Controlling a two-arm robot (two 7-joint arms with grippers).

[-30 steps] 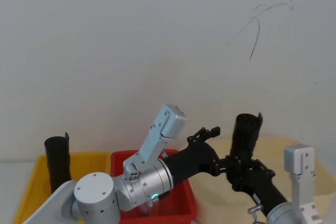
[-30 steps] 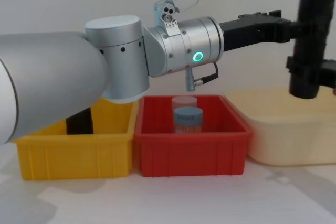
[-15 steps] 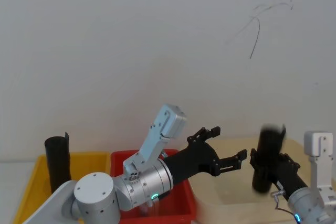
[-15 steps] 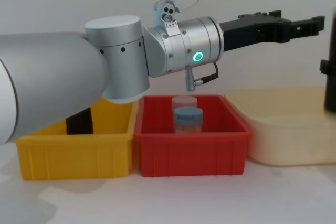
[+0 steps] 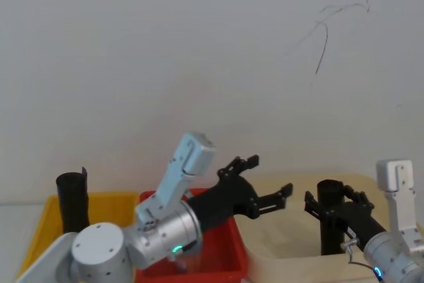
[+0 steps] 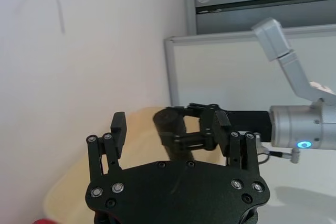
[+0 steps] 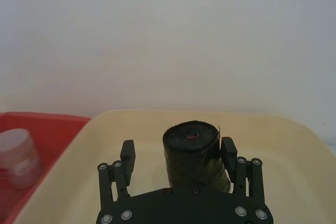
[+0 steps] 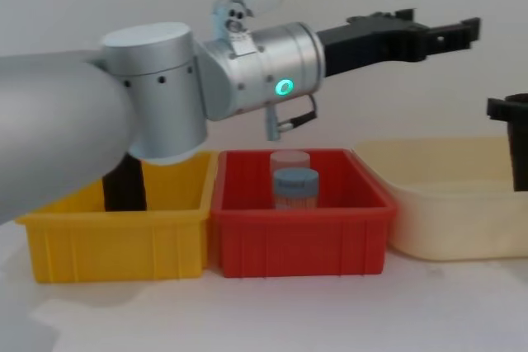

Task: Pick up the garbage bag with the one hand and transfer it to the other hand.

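Observation:
The garbage bag [image 5: 329,225], a wrinkled black roll, stands upright inside the cream bin [image 5: 291,180], and its flat top [image 7: 191,134] faces the right wrist view. My right gripper [image 5: 334,197] is open around the bag's upper part, with a gap beside one finger [image 7: 127,156]. My left gripper [image 5: 270,175] hangs open and empty in the air above the border between the red and cream bins, left of the bag. The chest view shows the bag [image 8: 521,158] at the right edge and the left gripper [image 8: 445,22] high above the bins.
A yellow bin [image 8: 115,245] on the left holds another black roll [image 5: 71,202] with a jagged top. The red bin [image 8: 297,241] in the middle holds two small lidded containers [image 8: 293,183]. A white wall stands close behind.
My right gripper carried the bag right and down into the cream bin, and its fingers have opened. My left arm drew back to the left, still open.

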